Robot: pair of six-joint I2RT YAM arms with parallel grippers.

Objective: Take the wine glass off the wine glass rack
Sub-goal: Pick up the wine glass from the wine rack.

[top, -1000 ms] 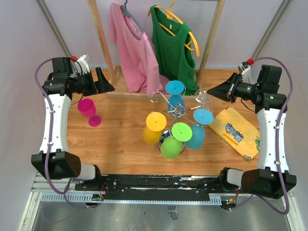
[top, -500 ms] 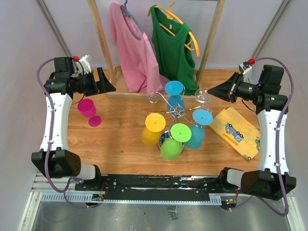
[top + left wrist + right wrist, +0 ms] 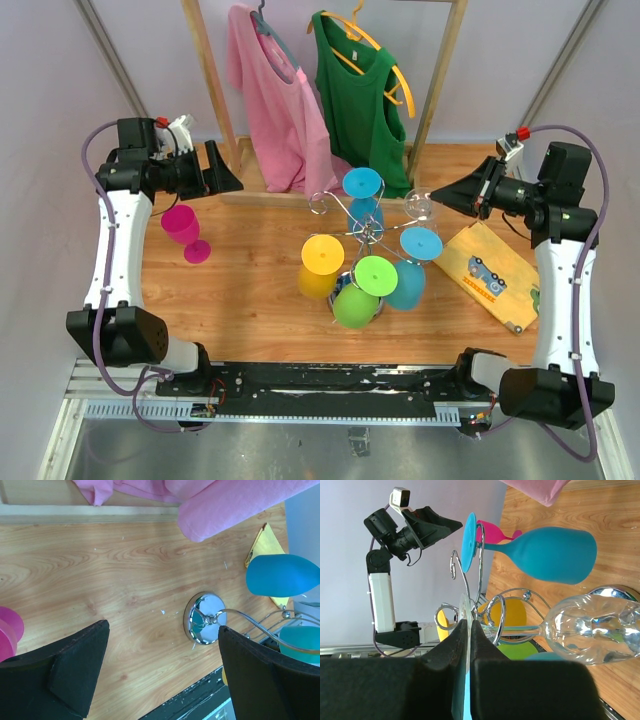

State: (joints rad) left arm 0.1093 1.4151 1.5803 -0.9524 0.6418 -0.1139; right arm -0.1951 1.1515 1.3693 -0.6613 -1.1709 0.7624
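TOP: wine glass rack (image 3: 365, 232) was seen mid-counter (image 3: 250, 275); clear wine glass (image 3: 419, 204) hung from its far-right arm, right claw (image 3: 440, 195) at its foot | LEFT WRIST: left claw (image 3: 163, 630) was held wide open, empty, well apart | RIGHT WRIST: right claw was seen all but closed, apparently pinching the foot's rim; grasp step judged in hand; next, the foot must be slid outward off the wire

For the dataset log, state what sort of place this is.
Probably a robotics lab cell staged with household props: two arms bolted on a metal rail at a wooden table, a wooden clothes rail with two shirts, and a chrome wine glass rack hung with coloured glasses.
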